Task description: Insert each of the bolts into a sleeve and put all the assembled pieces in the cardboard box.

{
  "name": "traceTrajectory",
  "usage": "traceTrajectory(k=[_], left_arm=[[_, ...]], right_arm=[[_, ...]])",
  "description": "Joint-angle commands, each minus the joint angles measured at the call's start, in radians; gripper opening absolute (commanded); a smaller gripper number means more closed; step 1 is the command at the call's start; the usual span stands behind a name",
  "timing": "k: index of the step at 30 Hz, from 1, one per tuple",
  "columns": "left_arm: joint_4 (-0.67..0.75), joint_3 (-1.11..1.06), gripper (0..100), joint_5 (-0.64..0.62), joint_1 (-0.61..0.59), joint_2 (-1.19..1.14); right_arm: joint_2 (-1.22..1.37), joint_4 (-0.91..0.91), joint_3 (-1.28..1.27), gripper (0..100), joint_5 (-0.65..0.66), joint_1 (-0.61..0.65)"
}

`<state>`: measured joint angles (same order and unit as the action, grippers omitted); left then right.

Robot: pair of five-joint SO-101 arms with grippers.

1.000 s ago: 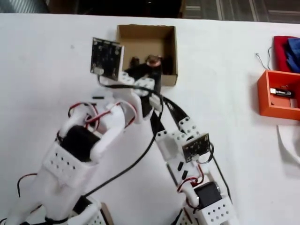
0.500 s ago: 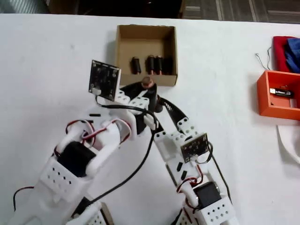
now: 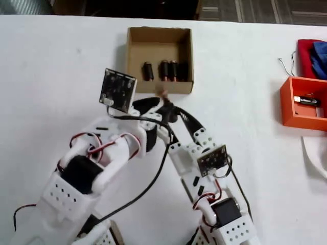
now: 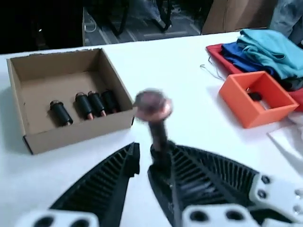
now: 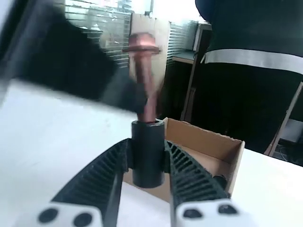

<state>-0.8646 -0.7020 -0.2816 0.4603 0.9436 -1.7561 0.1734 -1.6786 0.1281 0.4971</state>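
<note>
Left claw back from box; white table, dark room.

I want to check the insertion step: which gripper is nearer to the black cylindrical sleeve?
Right. The right gripper is clamped around the black cylindrical sleeve, holding it upright. The left gripper is beside the shaft of the copper-headed bolt that sticks out of the sleeve.

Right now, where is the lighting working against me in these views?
Right wrist view: bright windows behind backlight the bolt and sleeve. Left wrist view: room beyond dark, cardboard box well lit. High view: the table is evenly lit, no glare.
</note>
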Motion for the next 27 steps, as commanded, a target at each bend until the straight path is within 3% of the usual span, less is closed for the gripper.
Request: traceTrajectory(k=[1,12,15,21,27], left_arm=[[-0.048,0.018,21,0.000,0.000,0.014],[-0.184,0.200,20,0.005,-0.015,0.020],[-0.253,0.303,20,0.005,-0.075,0.020],[-0.390,0.487,20,0.005,-0.318,0.020],[-0.520,0.344,20,0.006,-0.603,0.020]], right_arm=[[-0.030,-0.004,0.003,2.2,-0.005,-0.001],[-0.030,-0.004,0.003,2.2,-0.005,-0.005],[-0.030,-0.004,0.000,2.2,-0.008,-0.007],[-0.024,-0.036,0.037,2.2,-0.009,-0.010],[-0.019,-0.205,0.133,2.2,-0.003,-0.068]])
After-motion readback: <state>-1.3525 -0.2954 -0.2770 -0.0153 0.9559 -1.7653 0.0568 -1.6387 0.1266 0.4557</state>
